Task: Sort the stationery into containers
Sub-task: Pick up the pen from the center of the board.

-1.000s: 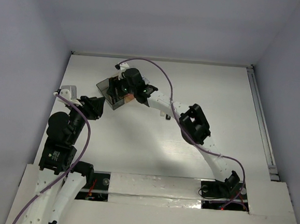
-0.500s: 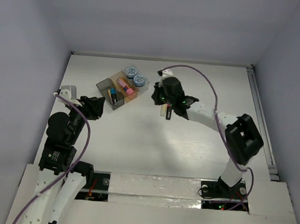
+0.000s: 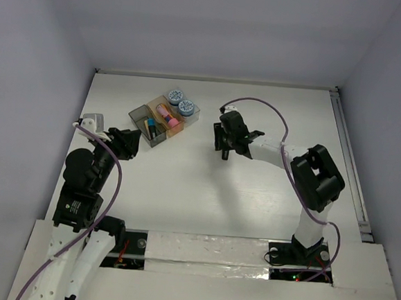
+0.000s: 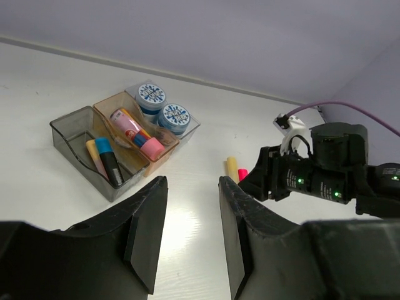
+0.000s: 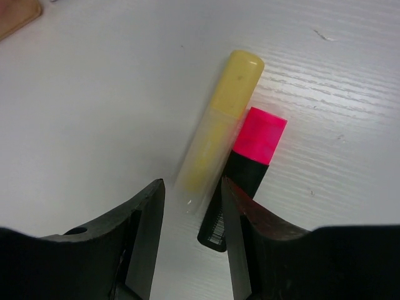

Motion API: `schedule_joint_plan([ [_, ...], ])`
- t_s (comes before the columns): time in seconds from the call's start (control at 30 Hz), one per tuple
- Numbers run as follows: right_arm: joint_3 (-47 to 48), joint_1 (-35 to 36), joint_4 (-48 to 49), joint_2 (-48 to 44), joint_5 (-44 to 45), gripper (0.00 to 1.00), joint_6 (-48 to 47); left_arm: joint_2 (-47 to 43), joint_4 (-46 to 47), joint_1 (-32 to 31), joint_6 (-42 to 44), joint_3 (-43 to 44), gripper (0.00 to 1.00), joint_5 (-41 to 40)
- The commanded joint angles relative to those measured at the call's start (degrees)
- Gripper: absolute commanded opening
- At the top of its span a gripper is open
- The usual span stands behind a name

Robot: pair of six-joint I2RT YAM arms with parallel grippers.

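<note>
On the table [image 5: 75,94], yellow highlighter [image 5: 222,125] and pink-black highlighter [image 5: 253,150] are laid touching. Right gripper [image 5: 190,187] is held apart over them. Left gripper [image 4: 190,187] is held apart, empty.

White table [image 3: 182,204]: bin row [image 4: 80,164], yellow highlighter [image 5: 219,131] beside pink-black highlighter [image 5: 250,162]

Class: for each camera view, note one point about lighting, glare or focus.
Top external: soft, even light, faint shadow on the table beside the right arm. Left wrist: left claw dark and blurred, a glare patch on the table between its fingers. Right wrist: yellow highlighter and pink-capped highlighter sharp, right claw out of focus.
</note>
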Motion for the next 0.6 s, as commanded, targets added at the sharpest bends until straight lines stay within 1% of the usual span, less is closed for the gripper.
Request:
schedule_joint_plan([
  [0.0,2.95,0.1,0.5,1.43,-0.57,0.47,0.24,0.31,2.55,0.19,0.28,-0.29,0.35,0.71],
  [0.27,7.25,0.1,-2.05,6.43,0.31,0.47,-0.2,-0.13,2.64,0.19,0.28,-0.29,0.35,0.98],
  [0.43,8.31,0.1,-2.14,8.99,0.22,0.47,-0.11,0.13,2.64,0.19,0.28,-0.21,0.35,1.24],
  [0.57,8.49,0.1,-2.05,10.22,1.1,0.47,0.06,0.13,2.29,0.19,0.45,0.06,0.35,-0.16],
])
